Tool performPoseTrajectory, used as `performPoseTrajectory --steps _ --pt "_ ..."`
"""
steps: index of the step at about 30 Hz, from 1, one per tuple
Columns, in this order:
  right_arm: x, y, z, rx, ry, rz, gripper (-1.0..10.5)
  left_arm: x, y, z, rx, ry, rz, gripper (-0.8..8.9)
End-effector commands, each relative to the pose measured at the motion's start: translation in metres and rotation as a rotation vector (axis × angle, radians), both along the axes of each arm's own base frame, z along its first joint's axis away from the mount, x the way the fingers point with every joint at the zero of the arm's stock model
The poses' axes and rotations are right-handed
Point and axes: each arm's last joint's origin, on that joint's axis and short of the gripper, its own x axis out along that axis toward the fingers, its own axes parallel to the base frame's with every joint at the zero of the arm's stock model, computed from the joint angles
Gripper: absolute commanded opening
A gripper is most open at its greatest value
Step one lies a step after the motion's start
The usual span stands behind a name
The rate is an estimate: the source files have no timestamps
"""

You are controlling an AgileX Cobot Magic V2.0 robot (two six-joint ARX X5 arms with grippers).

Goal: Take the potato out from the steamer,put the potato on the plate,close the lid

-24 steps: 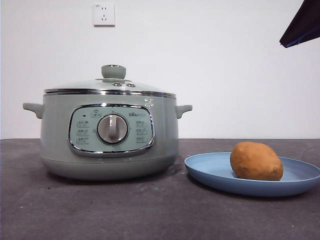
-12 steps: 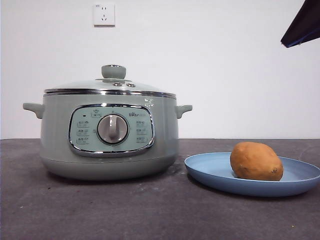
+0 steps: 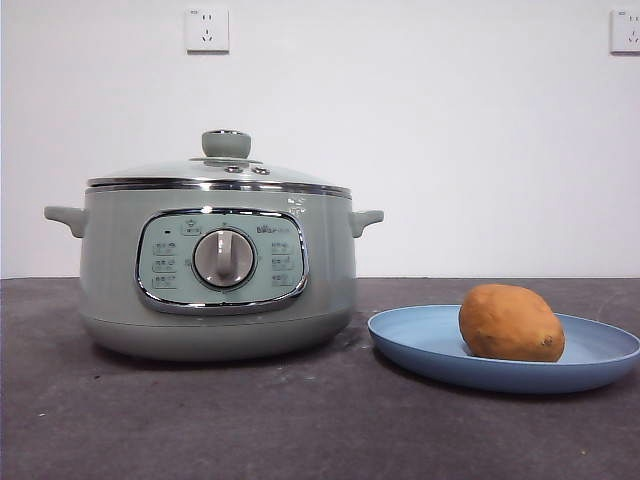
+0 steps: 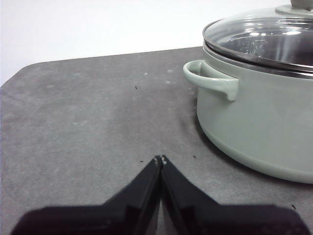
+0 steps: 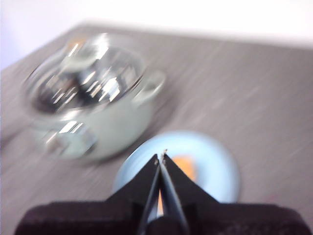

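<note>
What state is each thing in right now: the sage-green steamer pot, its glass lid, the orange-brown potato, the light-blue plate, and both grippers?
Sage-green steamer pot: upright on the table, closed.
Domed glass lid: seated on the pot's rim.
Orange-brown potato: resting on the plate.
Light-blue plate: flat on the table beside the pot.
Left gripper: shut, empty, near the pot's handle.
Right gripper: shut, empty, above the plate.

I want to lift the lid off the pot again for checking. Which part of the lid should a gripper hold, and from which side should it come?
Grip the round knob on top of the lid, coming straight down from above. The knob stands upright at the center, clear of the sloping glass, and looks narrow enough for two jaws; the chrome rim sits flush on the pot.
</note>
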Motion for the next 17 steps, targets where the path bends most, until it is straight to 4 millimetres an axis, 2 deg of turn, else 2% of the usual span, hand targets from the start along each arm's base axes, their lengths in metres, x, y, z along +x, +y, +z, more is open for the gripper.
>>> performPoseTrajectory --steps 1,5,10,13,17 --pt "-0.003 -0.005 -0.015 0.002 -0.068 -0.082 0.0 0.001 0.000 -0.005 -0.001 0.013 0.004 -0.03" --pt "-0.002 -0.009 -0.049 0.072 -0.157 -0.175 0.0 0.001 0.000 -0.005 -0.001 0.013 0.004 -0.03" --pt "0.004 -0.009 -0.096 0.108 -0.195 -0.208 0.0 0.001 0.000 -0.005 -0.001 0.013 0.004 -0.03" --pt "0.006 -0.009 -0.119 0.106 -0.188 -0.209 0.0 0.001 0.000 -0.005 -0.001 0.013 0.004 -0.03" --pt "0.008 -0.009 -0.140 0.109 -0.162 -0.210 0.0 0.001 0.000 -0.005 -0.001 0.013 0.004 -0.03"
